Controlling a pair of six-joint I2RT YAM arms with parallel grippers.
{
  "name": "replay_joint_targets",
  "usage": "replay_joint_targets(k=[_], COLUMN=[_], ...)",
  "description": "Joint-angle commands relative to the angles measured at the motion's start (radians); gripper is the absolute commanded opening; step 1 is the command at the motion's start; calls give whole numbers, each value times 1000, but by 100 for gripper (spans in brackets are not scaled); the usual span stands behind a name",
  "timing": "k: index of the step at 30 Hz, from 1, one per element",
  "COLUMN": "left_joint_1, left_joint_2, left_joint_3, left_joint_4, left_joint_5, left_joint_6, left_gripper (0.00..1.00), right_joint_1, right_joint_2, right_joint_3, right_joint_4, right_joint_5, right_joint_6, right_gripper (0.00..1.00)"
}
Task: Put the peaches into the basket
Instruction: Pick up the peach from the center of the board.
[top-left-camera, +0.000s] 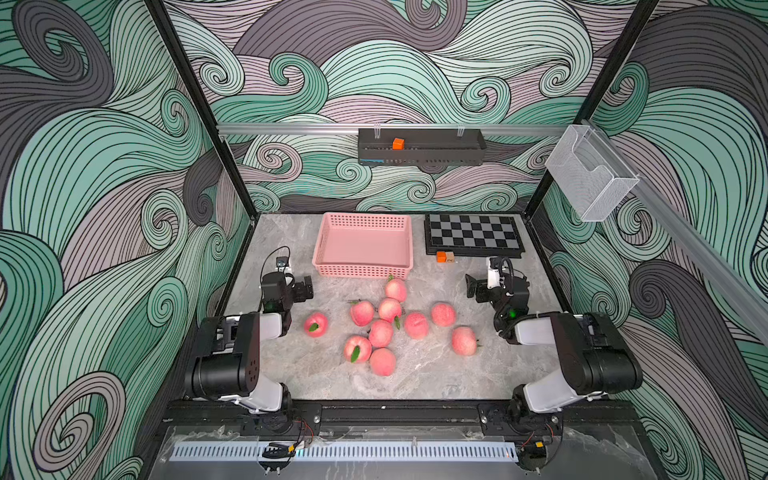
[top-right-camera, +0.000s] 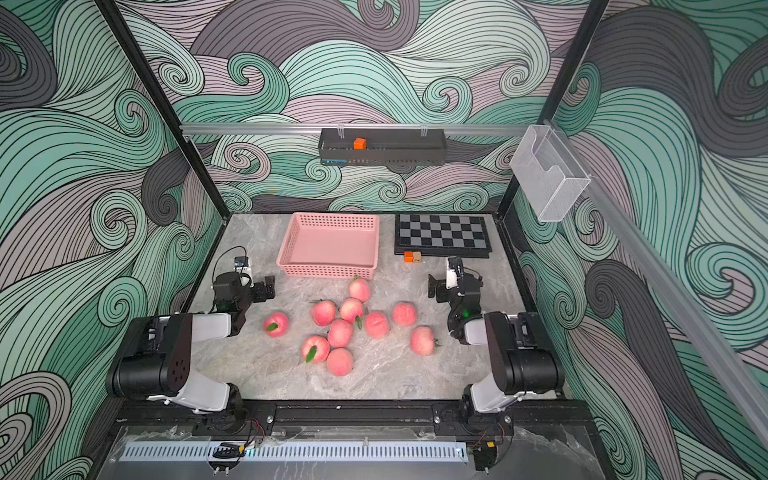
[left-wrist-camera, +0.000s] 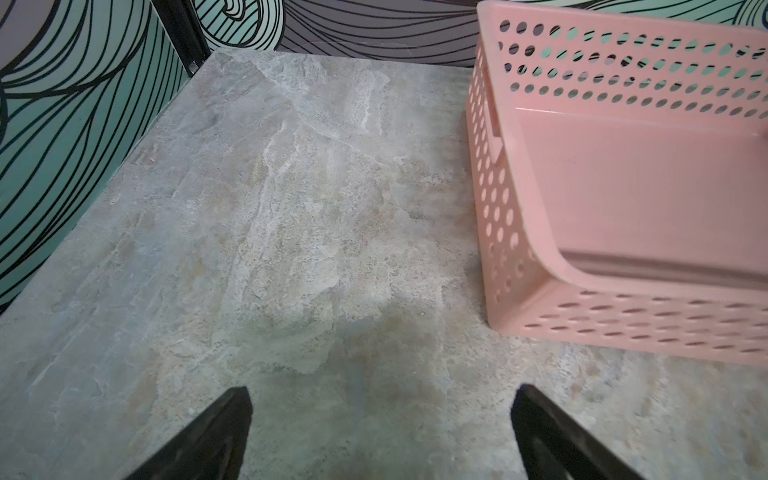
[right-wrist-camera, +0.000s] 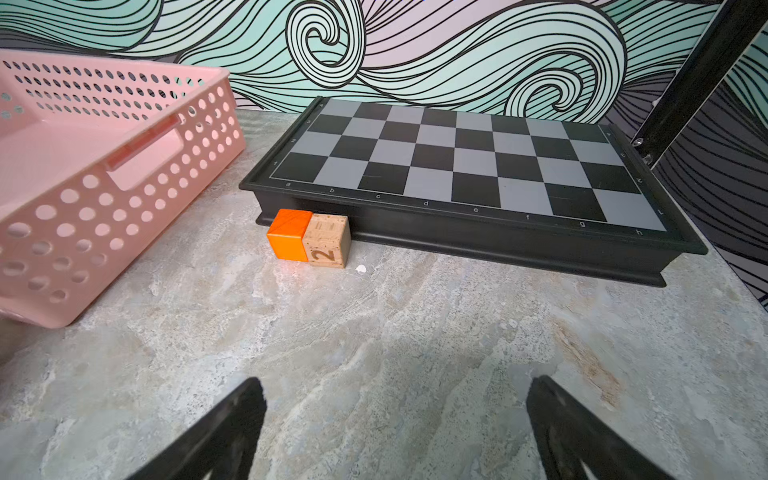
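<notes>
Ten peaches (top-left-camera: 380, 333) lie loose on the desk (top-left-camera: 311, 374) in front of the basket (top-left-camera: 361, 272), which is empty. The nearest peach (top-left-camera: 395, 289) sits just off the basket's near wall. Both tools hang over bare desk, one off each near corner of the basket. The left tool (left-wrist-camera: 382, 390) and the right tool (right-wrist-camera: 397, 381) each have their fingers spread wide, holding nothing.

I judge the first pick is due. Take the outlying fruits first, because those straight out from the basket are bunched and a nudge could send them rolling. Close across the widest part, clear of leaf and stem, and lower inside the basket's walls before letting go.

Neither wrist view shows any peach, and both cut the basket off. Whether the bunched fruits actually touch is hard to tell.
</notes>
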Motion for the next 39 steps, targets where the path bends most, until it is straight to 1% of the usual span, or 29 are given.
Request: replay_joint_targets(k=[1,22,30,39], left_joint_1=[-5,-4,-4,-4], left_joint_2=[12,12,14,13], left_joint_3=[34,34,38,36], left_joint_4=[25,26,19,19], left_joint_5=[10,11,-3,-3], left_joint_6=[-7,-9,-15,-15], left_gripper=[99,99,99,99], right_joint_1=[3,4,-15,-17], right_joint_2=[6,6,10,7], right_joint_3=[15,14,22,20], right_joint_4=[40,40,29,31], right_joint_5=[-14,-14,-45,-45], right_joint_6=[-20,-20,-7,-6], right_gripper=[99,99,99,99])
